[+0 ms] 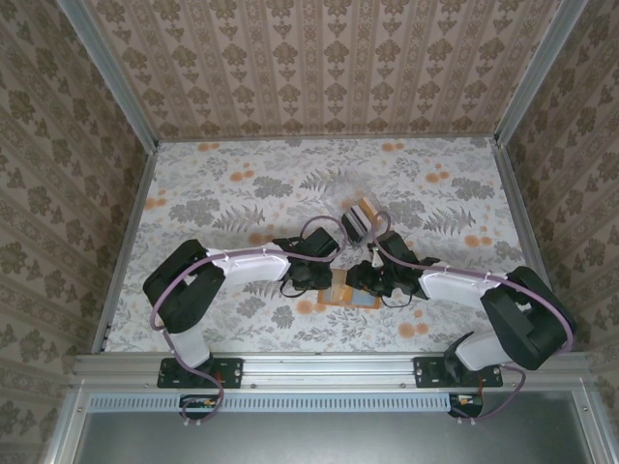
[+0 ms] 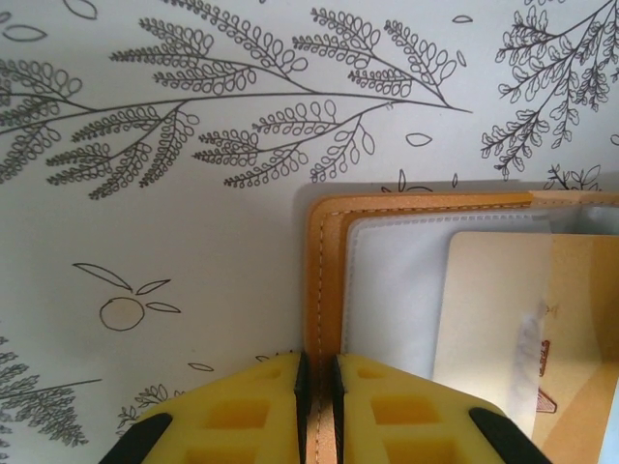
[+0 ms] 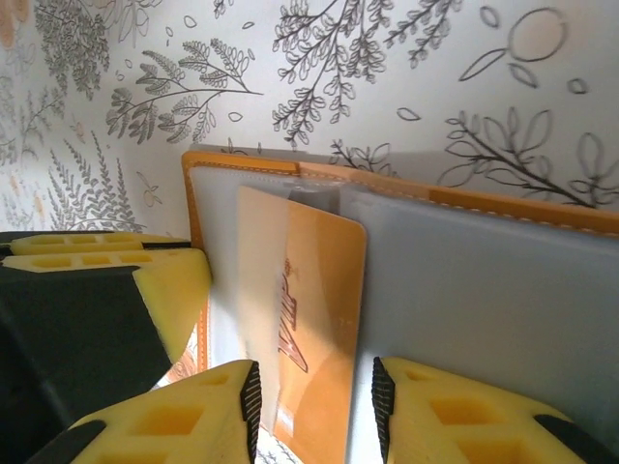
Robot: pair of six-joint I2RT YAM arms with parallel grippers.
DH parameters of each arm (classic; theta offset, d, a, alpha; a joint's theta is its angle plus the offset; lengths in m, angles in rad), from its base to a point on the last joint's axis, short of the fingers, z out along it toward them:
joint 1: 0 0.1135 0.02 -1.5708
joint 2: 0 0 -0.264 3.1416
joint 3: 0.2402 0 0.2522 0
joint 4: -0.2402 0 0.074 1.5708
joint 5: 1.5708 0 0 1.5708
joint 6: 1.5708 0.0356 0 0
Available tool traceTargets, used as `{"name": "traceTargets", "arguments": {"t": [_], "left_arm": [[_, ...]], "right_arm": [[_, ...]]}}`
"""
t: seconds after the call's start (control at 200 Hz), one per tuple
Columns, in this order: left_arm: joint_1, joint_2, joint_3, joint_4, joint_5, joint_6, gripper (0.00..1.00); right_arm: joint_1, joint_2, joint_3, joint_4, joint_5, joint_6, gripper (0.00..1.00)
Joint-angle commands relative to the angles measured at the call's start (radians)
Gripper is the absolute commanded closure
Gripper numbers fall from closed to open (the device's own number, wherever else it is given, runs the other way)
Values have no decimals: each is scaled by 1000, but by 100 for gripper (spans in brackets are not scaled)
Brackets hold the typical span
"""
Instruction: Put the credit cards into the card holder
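While the card holder (image 2: 327,251), open flat on the table (image 2: 174,242) between the two arms, is being pinched at its stitched left edge by the clenched left end effector (image 2: 317,377), a yellowish credit card (image 3: 324,290) is being seen partway inside a translucent pocket. Further right, that card is being straddled by the right end effector (image 3: 316,396), jaws parted and grip released.

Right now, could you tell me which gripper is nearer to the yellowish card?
Right. The right gripper straddles the yellowish card, jaws apart; the left gripper clamps the card holder at its outer edge.
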Motion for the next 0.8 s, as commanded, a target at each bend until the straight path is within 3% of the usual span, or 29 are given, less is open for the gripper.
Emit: {"name": "traceTargets", "arguments": {"t": [0.0, 0.255, 0.795], "left_arm": [[-18, 33, -34, 11, 61, -16, 84], [-18, 30, -38, 18, 65, -11, 84], [-17, 4, -60, 35, 52, -19, 71]], "right_arm": [[8, -6, 22, -94, 38, -29, 63], [21, 66, 48, -51, 8, -21, 80], [36, 161, 136, -48, -66, -88, 82]]}}
